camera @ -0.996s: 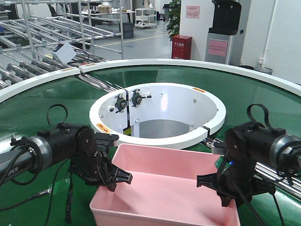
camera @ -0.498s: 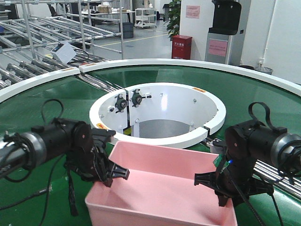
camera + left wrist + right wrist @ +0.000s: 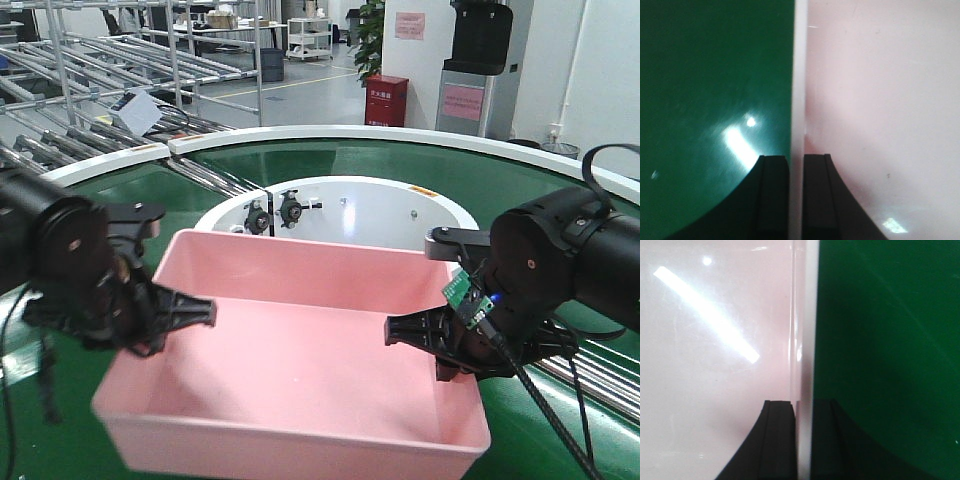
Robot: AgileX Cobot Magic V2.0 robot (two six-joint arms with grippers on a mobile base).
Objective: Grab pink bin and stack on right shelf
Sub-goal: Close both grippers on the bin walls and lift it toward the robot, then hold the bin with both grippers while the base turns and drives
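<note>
Centrally pink bin (image 3: 300, 370), green belt (image 3: 400, 160), racks (image 3: 70, 55) beyond

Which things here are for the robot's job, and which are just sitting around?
For the job: pink bin, left gripper and right gripper, both clamped on its walls.
Just around: red cabinet, roller racks, potted plant, tall grey machine, white ring.

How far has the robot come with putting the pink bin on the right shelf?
Done: the left claw and right claw each pinch a side wall of the shallow pale-pink plastic tub. In hand: the tub appears raised off the glossy green curved conveyor surface, held between both arms. Left: carrying it to the steel shelf, which no view shows, and setting it down there.
</note>
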